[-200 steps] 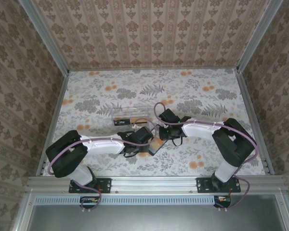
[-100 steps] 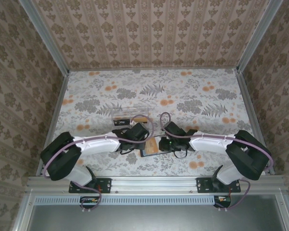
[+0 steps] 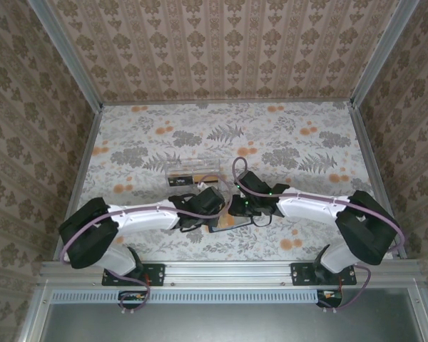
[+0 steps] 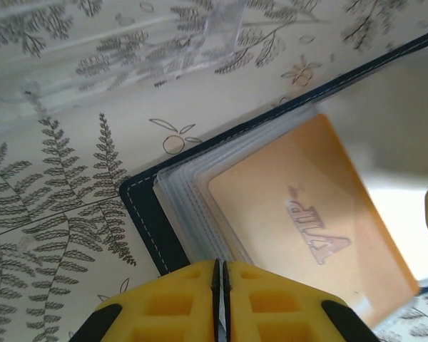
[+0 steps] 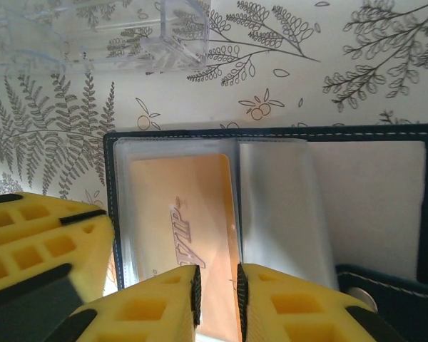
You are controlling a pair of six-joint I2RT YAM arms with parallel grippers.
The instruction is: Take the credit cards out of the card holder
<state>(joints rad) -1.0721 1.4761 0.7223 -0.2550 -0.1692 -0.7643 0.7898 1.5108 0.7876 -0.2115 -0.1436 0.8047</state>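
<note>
Card holder [image 5: 371,206] is lying open on the worktop [image 3: 285,135]. Left fingers [image 4: 171,303] are pressing shut at its sleeve edge. Right fingers [image 5: 285,303] are standing a slit apart over the VIP card [image 5: 178,214], grip unclear.

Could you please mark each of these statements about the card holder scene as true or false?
1. The card holder lies open on the table. True.
2. The orange card is printed "GOLD". False: it reads "VIP".
3. The orange card lies loose on the table, apart from the holder. False: it sits among the clear sleeves inside the open holder.
4. A clear plastic box sits on the table just beyond the card holder. True.
5. The left end effector has its fingers spread wide. False: its yellow fingers are pressed together at the holder's near edge.
</note>
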